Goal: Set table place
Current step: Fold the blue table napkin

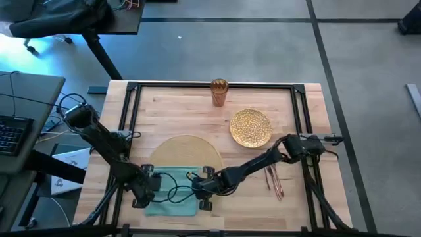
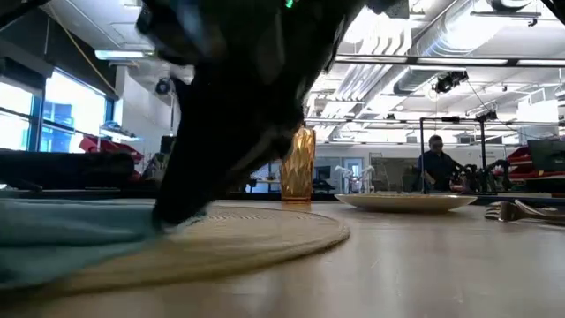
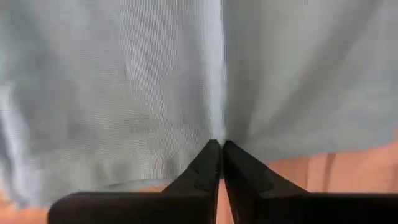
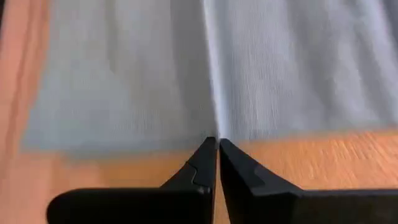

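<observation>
Grey desk (image 1: 29,99) with keyboard (image 1: 12,133)

Two dark jointed arms, black looping cables; left hand (image 3: 219,163) fingers matte black, tapered wedges.

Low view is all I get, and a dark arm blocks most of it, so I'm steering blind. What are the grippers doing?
Observer: Both are down at the teal napkin by the table's near edge. The left gripper is shut, pinching a fold of it.
Operator: And the right one?
Observer: The right gripper is shut on the napkin's edge too, at the opposite side.
Operator: Does the napkin touch the placemat?
Observer: Yes, from above its far edge overlaps the round placemat.
Operator: Where's the cutlery?
Observer: From above, right of the placemat, below the gold plate.
</observation>
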Robot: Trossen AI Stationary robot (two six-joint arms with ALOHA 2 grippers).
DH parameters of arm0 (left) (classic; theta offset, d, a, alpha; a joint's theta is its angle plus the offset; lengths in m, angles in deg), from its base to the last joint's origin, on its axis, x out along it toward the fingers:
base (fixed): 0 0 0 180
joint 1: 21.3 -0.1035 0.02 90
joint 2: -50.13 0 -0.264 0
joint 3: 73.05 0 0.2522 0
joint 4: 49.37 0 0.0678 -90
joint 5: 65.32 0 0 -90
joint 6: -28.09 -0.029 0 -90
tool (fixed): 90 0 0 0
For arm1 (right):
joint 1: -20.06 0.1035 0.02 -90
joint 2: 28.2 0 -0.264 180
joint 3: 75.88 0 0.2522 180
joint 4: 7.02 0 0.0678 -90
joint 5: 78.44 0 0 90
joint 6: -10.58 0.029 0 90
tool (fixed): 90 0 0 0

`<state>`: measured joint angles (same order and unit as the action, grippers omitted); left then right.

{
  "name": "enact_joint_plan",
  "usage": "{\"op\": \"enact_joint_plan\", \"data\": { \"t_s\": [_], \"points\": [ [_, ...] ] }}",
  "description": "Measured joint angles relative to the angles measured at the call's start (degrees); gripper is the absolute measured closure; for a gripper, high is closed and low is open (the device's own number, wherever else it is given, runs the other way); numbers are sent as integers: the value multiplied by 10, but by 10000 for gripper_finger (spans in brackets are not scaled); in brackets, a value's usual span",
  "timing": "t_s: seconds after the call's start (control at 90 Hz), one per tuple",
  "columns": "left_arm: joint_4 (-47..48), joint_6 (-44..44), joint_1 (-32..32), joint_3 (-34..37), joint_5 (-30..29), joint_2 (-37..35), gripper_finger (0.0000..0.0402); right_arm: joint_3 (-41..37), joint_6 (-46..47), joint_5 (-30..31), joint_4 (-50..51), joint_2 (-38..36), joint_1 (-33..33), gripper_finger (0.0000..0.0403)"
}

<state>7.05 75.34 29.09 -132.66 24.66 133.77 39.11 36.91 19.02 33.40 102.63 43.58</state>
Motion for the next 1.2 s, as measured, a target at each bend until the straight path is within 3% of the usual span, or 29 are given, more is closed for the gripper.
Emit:
{"op": "enact_joint_plan", "data": {
  "t_s": [0.2, 0.422, 0.578, 0.756, 0.911, 1.056, 1.2],
  "points": [
    [145, -14, 0, -98, -46, -39, 401, 1, 5, -15, 38, -53, -1, 403],
    [149, -24, 0, -109, -49, -51, 401, 1, 16, -48, -34, -47, -11, 400],
    [120, -24, 10, -85, -46, -33, 394, 0, 4, -49, -73, -8, -21, 362],
    [96, 4, 8, -33, 38, -26, 340, 0, 3, -50, -89, 20, -30, 291],
    [107, 39, 6, -27, 90, -30, 270, 0, -20, -58, -98, 29, -33, 262],
    [74, 77, 12, -38, 95, -44, 229, 1, -28, -88, -92, 29, -33, 259],
    [-39, 60, 42, -36, 63, -42, 231, 8, -91, -140, -128, 28, -15, 259]
  ]
}}
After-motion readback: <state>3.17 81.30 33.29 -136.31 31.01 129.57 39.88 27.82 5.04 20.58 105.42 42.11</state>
